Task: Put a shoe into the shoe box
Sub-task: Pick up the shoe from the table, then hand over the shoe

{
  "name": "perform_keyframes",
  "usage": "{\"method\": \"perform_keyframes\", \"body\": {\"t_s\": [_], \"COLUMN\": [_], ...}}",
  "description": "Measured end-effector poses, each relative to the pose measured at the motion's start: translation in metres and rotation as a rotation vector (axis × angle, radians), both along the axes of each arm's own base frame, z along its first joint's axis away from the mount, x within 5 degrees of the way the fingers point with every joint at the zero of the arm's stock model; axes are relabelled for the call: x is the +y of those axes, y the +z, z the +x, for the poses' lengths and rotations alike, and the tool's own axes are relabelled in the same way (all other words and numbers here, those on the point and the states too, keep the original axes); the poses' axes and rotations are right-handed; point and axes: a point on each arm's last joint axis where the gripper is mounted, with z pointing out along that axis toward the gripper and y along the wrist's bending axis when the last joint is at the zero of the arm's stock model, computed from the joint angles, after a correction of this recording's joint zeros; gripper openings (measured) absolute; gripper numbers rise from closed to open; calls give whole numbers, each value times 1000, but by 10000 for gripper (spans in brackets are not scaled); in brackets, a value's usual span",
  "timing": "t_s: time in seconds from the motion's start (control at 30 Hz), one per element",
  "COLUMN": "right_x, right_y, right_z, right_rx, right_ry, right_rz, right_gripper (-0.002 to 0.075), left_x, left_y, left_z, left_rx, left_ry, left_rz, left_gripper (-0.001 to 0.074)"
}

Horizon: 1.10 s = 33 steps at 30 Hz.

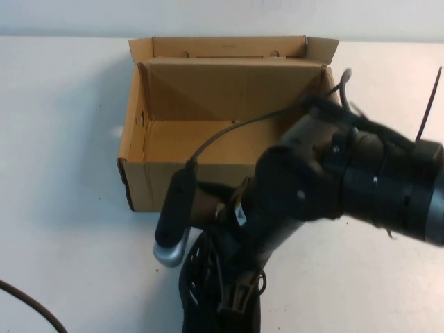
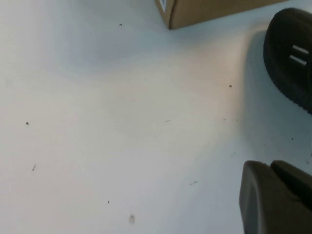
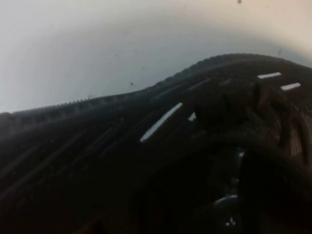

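The shoe box (image 1: 173, 184) stands open at the back middle of the table, its flap lid raised behind it. Its corner shows in the left wrist view (image 2: 204, 9). The black shoe (image 1: 198, 277) lies on the table just in front of the box, mostly hidden under my right arm. My right gripper (image 1: 236, 298) is down on the shoe. The right wrist view is filled by the shoe's black mesh side (image 3: 122, 146) with white dash marks. My left gripper (image 2: 271, 168) is shut and empty above bare table, left of the shoe's toe (image 2: 290, 58).
The white table (image 1: 62, 208) spreads to the left and right of the box. A black cable (image 1: 28, 305) crosses the front left corner. My right arm (image 1: 361, 173) reaches over the box's right front corner.
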Motion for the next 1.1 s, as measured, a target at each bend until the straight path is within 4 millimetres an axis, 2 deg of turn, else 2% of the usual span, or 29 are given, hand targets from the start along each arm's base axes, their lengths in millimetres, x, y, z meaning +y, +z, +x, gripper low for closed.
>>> {"method": "perform_keyframes", "body": {"t_s": [0.23,0.33,0.43,0.63,0.7,0.8,1.1], "right_x": [7,9,11,12,13,15,13], "right_y": [46,66,84,104,108,113,132], "right_z": [-5,-7,-5,1,2,2,5], "right_rx": [92,128,131,94,96,117,80], "right_ry": [-11,-75,-153,-283,-310,-337,-411], "right_rz": [48,92,142,222,253,285,345], "right_gripper": [-1,-1,-1,-1,-1,-1,-1], "left_x": [0,0,0,-3,-6,-10,-31], "left_y": [1,7,21,49,52,54,63], "left_z": [-2,-7,-14,-23,-25,-26,-39], "left_rx": [-17,-70,-143,-255,-276,-298,-383], "left_ry": [-24,-61,-82,-115,-146,-208,-494], "left_rz": [12,28,35,-32,-41,-57,-156], "left_gripper": [1,54,179,568,640,668,670]}}
